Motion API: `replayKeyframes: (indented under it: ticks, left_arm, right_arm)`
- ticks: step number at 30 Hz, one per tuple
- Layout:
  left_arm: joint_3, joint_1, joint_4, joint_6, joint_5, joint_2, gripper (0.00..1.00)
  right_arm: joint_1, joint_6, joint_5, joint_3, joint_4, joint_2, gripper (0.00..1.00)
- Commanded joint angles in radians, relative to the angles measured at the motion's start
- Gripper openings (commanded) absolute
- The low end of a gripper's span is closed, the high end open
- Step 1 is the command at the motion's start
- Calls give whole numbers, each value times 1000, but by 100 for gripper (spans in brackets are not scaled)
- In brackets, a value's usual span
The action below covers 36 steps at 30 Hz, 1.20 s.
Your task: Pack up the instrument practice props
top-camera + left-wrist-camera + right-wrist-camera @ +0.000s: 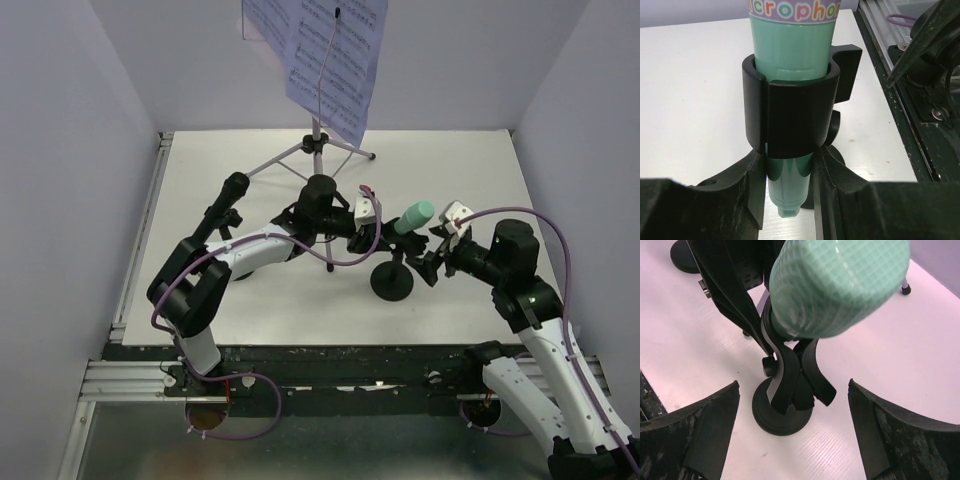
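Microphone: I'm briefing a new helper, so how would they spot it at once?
On the white table, in front of the music stand, stands a black round-based holder. The microphone sits tilted in it, the only teal thing there.

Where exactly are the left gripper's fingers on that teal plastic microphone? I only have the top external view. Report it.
Observer: In the left wrist view, the left gripper has a finger on either side of the teal plastic microphone. They flank its tail, just below the black C-shaped clip holder. They press it.
Operator: Now give me the right gripper.
Observer: In the right wrist view, the right gripper is wide open. Both its fingers stand apart from the holder's black round base, which shows between them.
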State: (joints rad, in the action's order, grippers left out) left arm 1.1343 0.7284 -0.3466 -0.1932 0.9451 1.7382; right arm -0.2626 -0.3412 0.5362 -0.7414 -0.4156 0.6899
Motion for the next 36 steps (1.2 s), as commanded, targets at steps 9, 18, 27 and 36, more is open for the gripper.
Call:
replayKeyframes:
  ticks: [9,18,27,36]
  left_arm:
    - [-128,-11,-98,224,-36,-42,0]
    - [-130,-12,-74,199,-19,-48,0]
    - [-116,-46,-66,198,11,-37,0]
    - [-116,-61,-45,166,38,-39,0]
  right_arm:
    - [83,17,117,71,81,43,92]
    - [120,-13,307,7,113,128,87]
    - [122,-33,367,-33,92,200,75]
    - [122,-1,331,-26,173,223,80]
